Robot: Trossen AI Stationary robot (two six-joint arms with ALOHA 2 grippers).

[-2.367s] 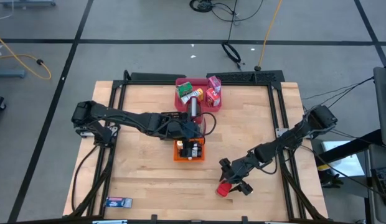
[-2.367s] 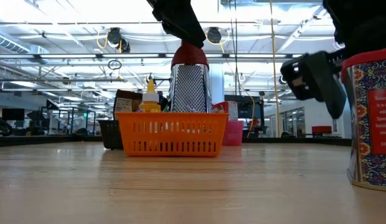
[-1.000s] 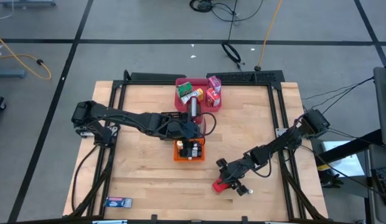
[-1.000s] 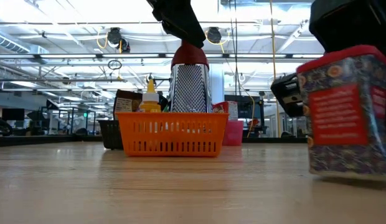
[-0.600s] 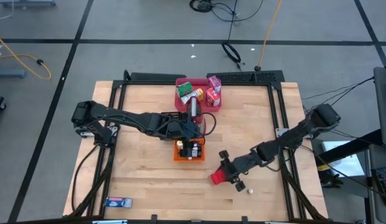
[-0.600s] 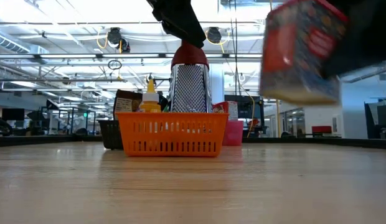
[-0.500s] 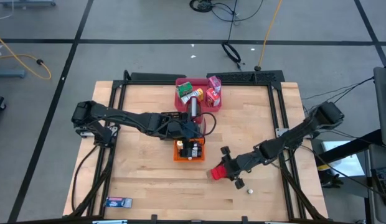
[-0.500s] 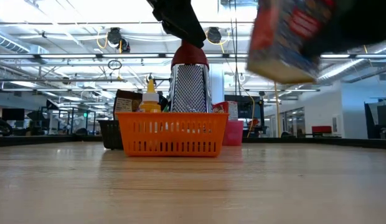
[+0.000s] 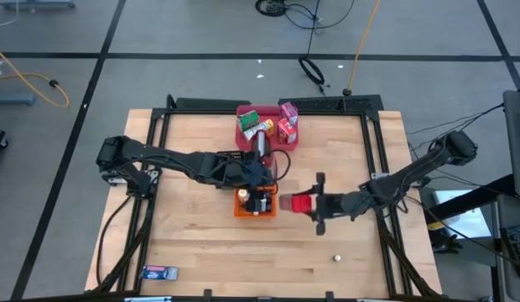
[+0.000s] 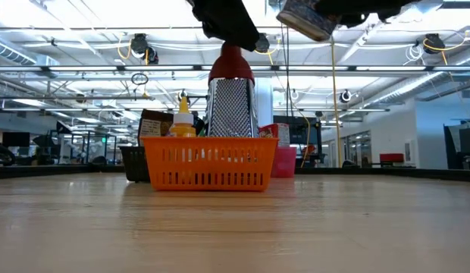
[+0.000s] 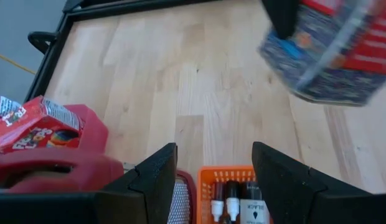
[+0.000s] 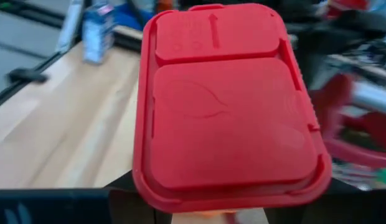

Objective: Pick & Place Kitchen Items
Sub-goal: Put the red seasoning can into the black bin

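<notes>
My right gripper [image 9: 305, 204] is shut on the red box [image 9: 295, 203], a patterned tin with a red lid [image 12: 227, 106], and carries it high over the table just right of the orange basket [image 9: 241, 202]. In the low view the box [image 10: 307, 19] hangs tilted near the top. My left gripper [image 11: 215, 168] stands open above the basket [image 11: 233, 175], which holds dark bottles [image 11: 225, 202]. Its fingers are empty. Cartons stand in the pink tray [image 9: 243, 132] at the far side. My right gripper pinches the red box between its two fingers just under the lid's rim [image 12: 230, 198]; the lid itself hides the pads. The fingers come almost level from the table's right. The box is lifted clear and tipped on its side, lid toward the wrist.
A red-and-silver grater [image 10: 231, 106] stands by the basket under my left gripper. A small white thing [image 9: 335, 257] lies on the wood near the front right. A blue packet [image 9: 158, 273] lies at the front left corner. A black frame [image 9: 373, 168] runs around the table top.
My right gripper has risen from the table's near right part with the red box and gone toward the orange basket, tipping from pointing down to almost level. The box has left the table and turned onto its side. A small white thing now shows where it stood.
</notes>
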